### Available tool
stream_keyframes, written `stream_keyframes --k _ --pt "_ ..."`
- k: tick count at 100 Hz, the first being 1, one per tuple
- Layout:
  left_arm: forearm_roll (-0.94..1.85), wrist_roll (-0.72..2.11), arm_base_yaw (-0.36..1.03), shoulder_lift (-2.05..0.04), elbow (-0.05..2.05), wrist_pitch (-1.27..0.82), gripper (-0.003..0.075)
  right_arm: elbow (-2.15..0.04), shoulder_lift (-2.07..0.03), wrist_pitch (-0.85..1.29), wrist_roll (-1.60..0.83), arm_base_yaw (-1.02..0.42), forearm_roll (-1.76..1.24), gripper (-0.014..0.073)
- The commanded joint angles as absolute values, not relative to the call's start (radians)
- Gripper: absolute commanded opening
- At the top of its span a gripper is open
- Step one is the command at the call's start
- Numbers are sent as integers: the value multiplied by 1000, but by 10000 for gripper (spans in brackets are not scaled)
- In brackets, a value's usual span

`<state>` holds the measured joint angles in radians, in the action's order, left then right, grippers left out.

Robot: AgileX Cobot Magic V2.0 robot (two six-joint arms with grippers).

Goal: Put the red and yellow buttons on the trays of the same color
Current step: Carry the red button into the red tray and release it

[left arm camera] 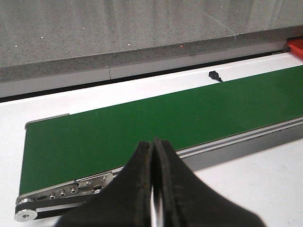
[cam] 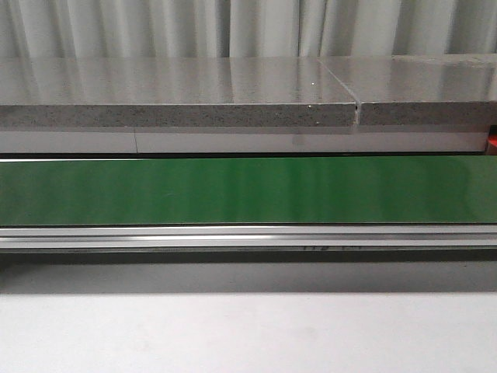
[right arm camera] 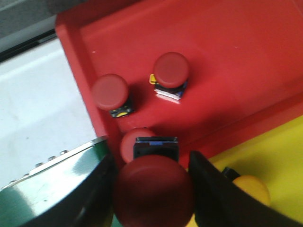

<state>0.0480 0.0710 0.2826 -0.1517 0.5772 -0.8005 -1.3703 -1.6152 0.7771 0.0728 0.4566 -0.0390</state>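
Note:
In the right wrist view my right gripper [right arm camera: 151, 172] is shut on a red button [right arm camera: 154, 194], held by its round cap above the near edge of the red tray [right arm camera: 236, 42]. Two red buttons [right arm camera: 110, 92] [right arm camera: 171, 70] stand in that tray, and a third [right arm camera: 129, 143] is partly hidden behind the held one. Beside it is the yellow tray [right arm camera: 277, 151] with a yellow button [right arm camera: 252, 189] in it. My left gripper [left arm camera: 154, 143] is shut with nothing in it, just in front of the green belt [left arm camera: 156, 118]. Neither gripper shows in the front view.
The green conveyor belt [cam: 248, 190] runs across the front view, with a grey stone ledge [cam: 178, 116] behind it. A small black part [left arm camera: 215, 75] lies on the white surface beyond the belt. A corner of the red tray [left arm camera: 296, 46] shows at the belt's far end.

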Motion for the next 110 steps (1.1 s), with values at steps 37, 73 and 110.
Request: stream_keyframes --k 37,73,110 --pt "62 60 290 -164 603 -720 -21 -1403 -1714 585 74 490 -65 31" --pt "62 60 290 -164 603 -720 -21 -1403 -1780 519 74 494 -65 31" --pt "62 60 290 -164 603 -720 -21 -1403 -1835 482 74 494 -65 31"
